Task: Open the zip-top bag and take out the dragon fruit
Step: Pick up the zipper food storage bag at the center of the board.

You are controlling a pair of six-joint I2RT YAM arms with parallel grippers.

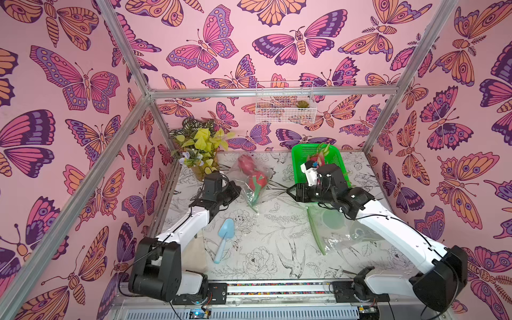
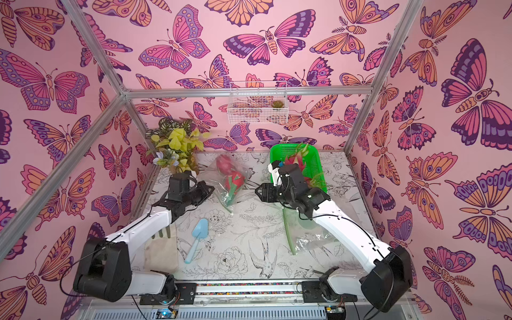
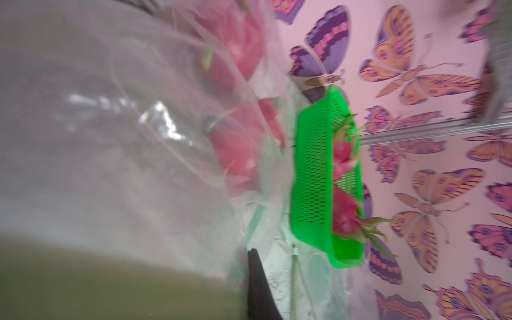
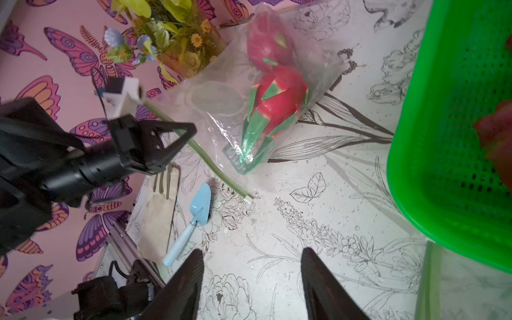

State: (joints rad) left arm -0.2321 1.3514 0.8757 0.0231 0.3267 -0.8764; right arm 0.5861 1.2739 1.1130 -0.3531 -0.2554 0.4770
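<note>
Two dragon fruit (image 4: pixel 279 91) are lying bagged beside my left gripper (image 4: pixel 185 133), which is pinching the bag's green zip edge (image 4: pixel 199 155); my right gripper (image 4: pixel 252 279) is hanging half-open, farther off.

Dragon fruit (image 4: pixel 279 94): magenta-red skin, green scales, inside a clear zip-top bag (image 4: pixel 221 83) with green seal strip. Basket (image 1: pixel 302 155): bright green. Trowel (image 1: pixel 225 238): pale blue. Tabletop (image 1: pixel 263 249): white, black botanical line drawings. Walls (image 1: pixel 83 83): pink, butterfly-patterned.

Nothing here can be read: no words, labels, brand marks or numbers on any surface. The walls carry only butterfly patterns, and the counter (image 1: pixel 277 243) carries only line drawings of flowers and birds. The zip-top bag (image 4: pixel 277 83) shows faint printed shapes on its plastic, too blurred to make out.
</note>
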